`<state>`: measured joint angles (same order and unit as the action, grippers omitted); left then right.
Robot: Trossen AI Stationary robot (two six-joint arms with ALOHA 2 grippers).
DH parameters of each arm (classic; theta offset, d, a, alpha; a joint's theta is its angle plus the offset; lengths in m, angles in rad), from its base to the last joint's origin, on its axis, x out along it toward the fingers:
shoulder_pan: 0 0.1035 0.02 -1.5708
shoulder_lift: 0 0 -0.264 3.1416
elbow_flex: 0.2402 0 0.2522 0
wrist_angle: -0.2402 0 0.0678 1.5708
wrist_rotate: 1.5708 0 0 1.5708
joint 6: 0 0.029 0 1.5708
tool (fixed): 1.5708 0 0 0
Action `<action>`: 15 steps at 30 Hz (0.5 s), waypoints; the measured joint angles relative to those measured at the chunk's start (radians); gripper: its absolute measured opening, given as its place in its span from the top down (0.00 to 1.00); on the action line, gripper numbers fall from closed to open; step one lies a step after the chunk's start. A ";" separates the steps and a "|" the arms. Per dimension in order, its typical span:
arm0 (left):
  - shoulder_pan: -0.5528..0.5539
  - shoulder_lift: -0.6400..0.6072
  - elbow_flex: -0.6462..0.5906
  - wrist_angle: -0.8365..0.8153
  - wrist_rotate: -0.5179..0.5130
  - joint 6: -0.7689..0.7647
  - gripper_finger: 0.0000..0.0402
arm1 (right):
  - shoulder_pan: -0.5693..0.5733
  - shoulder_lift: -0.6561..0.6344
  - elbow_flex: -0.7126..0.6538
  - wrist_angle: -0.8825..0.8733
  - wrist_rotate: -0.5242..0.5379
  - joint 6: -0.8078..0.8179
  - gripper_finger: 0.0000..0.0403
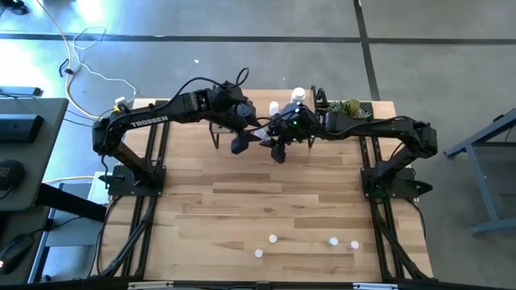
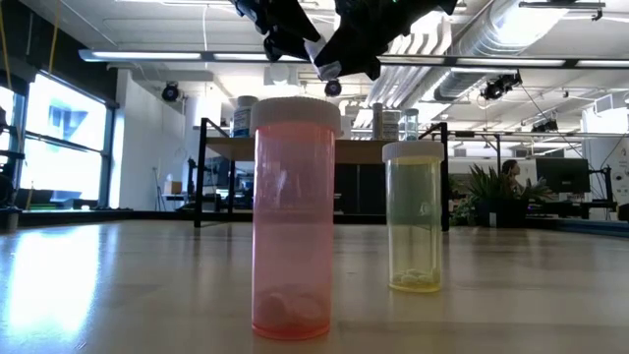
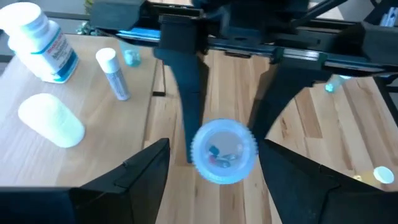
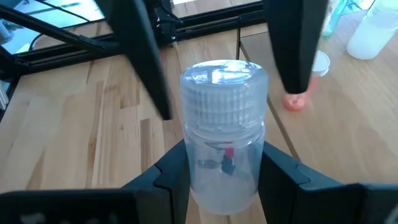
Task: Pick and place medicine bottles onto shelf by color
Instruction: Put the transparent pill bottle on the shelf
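Note:
A small clear medicine bottle (image 4: 224, 130) with a ribbed pale cap and small red and blue bits inside hangs in the air over the table's far middle, with my right gripper (image 4: 224, 171) shut on it. Its cap (image 3: 224, 151) faces my left gripper (image 3: 214, 180). That gripper is open, one finger on either side of the cap end; I cannot tell whether they touch it. The shelf (image 3: 134, 118) lies just beyond, with a white blue-labelled bottle (image 3: 38, 42) and other small bottles on it. A pink bottle (image 2: 292, 216) and a yellow bottle (image 2: 415, 216) stand upright on the table near its near edge. My right gripper pinches the bottle's clear body (image 4: 198, 177), below the cap, between its two fingers. The fingers come from the table's right, slanting down, one on each side of the body. The bottle is lifted clear of the table, and its cap end sticks out beyond the fingertips.
A green plant (image 1: 348, 107) sits at the far right, by the shelf. Several small bottles (image 1: 333, 240) stand scattered near the table's near edge. The middle of the wooden tabletop (image 1: 266, 189) is bare. Both arms meet over the far middle.

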<state>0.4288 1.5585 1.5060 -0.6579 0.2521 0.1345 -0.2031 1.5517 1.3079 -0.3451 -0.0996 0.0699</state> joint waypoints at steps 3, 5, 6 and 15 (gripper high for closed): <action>0.009 0.000 0.000 0.000 0.006 0.000 0.44 | 0.000 0.000 0.000 0.012 0.005 -0.001 0.68; 0.013 -0.001 0.000 0.000 0.008 0.000 0.48 | 0.000 0.000 0.000 0.028 0.017 -0.008 0.68; 0.016 -0.001 0.000 0.000 0.010 0.000 0.50 | 0.000 0.000 0.000 0.034 0.020 -0.012 0.68; 0.017 -0.001 0.000 0.001 0.015 0.042 0.66 | -0.006 0.000 0.000 0.051 0.025 -0.034 0.68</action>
<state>0.4458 1.5578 1.5059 -0.6564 0.2668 0.1767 -0.2089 1.5517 1.3075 -0.2943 -0.0742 0.0360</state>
